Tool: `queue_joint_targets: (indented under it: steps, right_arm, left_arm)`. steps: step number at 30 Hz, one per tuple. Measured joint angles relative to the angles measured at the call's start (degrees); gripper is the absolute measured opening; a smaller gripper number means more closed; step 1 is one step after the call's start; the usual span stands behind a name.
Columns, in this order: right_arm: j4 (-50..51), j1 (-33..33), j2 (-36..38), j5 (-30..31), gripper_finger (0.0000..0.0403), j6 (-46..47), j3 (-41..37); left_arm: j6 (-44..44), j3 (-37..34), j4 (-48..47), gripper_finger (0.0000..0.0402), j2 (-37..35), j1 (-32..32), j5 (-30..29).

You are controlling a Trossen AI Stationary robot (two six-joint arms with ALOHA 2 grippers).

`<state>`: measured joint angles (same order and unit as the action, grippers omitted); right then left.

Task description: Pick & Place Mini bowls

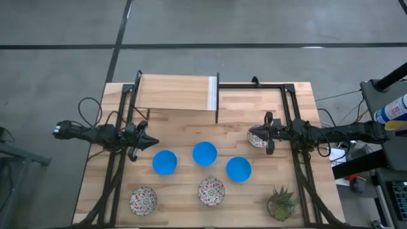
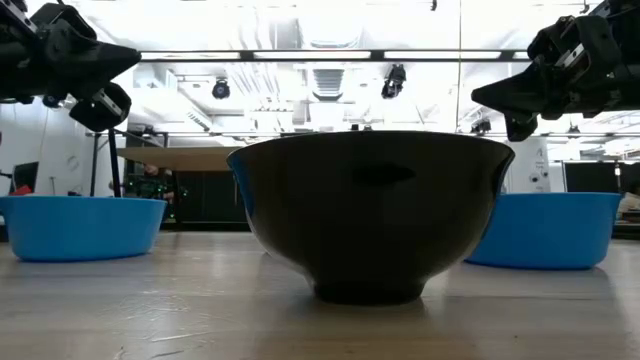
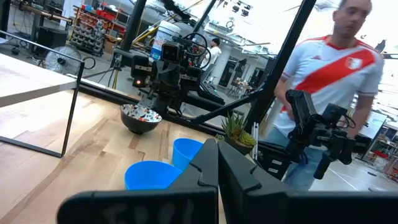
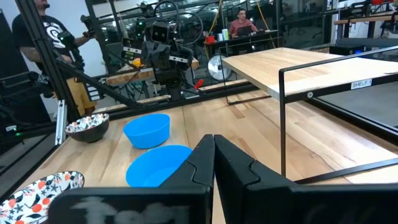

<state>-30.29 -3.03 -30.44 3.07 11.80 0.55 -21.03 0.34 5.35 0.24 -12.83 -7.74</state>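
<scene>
Right gripper (image 1: pixel 266 138), fingers together, hovers right of centre, directly over one patterned bowl (image 1: pixel 257 139). Left gripper (image 1: pixel 149 142), fingers together, centre-left, near a blue bowl (image 1: pixel 165 162). Remaining bowls along the desk (image 1: pixel 184 121)'s lower half.

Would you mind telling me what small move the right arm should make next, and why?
Probably open the right tool and lower it onto the patterned bowl beside it. In the right wrist view its fingers are closed with nothing between them, and from above that bowl lies right at its tip. The left tool waits closed near a blue bowl.
</scene>
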Motion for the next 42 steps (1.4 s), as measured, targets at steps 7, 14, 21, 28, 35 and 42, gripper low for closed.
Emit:
queue_joint_targets:
  steps: [7, 14, 21, 28, 35, 42]
  right_arm:
    - [0.0, 0.0, 0.0, 0.0, 0.0009, 0.0, 0.0]
    - [0.0, 0.0, 0.0, 0.0, 0.0009, 0.0, 0.0]
    - [0.0, 0.0, 0.0, 0.0, 0.0009, 0.0, 0.0]
    - [0.0, 0.0, 0.0, 0.0, 0.0009, 0.0, 0.0]
    - [0.0, 0.0, 0.0, 0.0, 0.0009, 0.0, 0.0]
    - [-0.2, 0.0, 0.0, 0.0, 0.0009, 2.6, 0.0]
  left_arm:
    - [0.0, 0.0, 0.0, 0.0, 0.0, 0.0, 0.0]
    - [0.0, 0.0, 0.0, 0.0, 0.0, 0.0, 0.0]
    - [0.0, 0.0, 0.0, 0.0, 0.0, 0.0, 0.0]
    - [0.0, 0.0, 0.0, 0.0, 0.0, 0.0, 0.0]
    - [0.0, 0.0, 0.0, 0.0, 0.0, 0.0, 0.0]
    - [0.0, 0.0, 0.0, 0.0, 0.0, 0.0, 0.0]
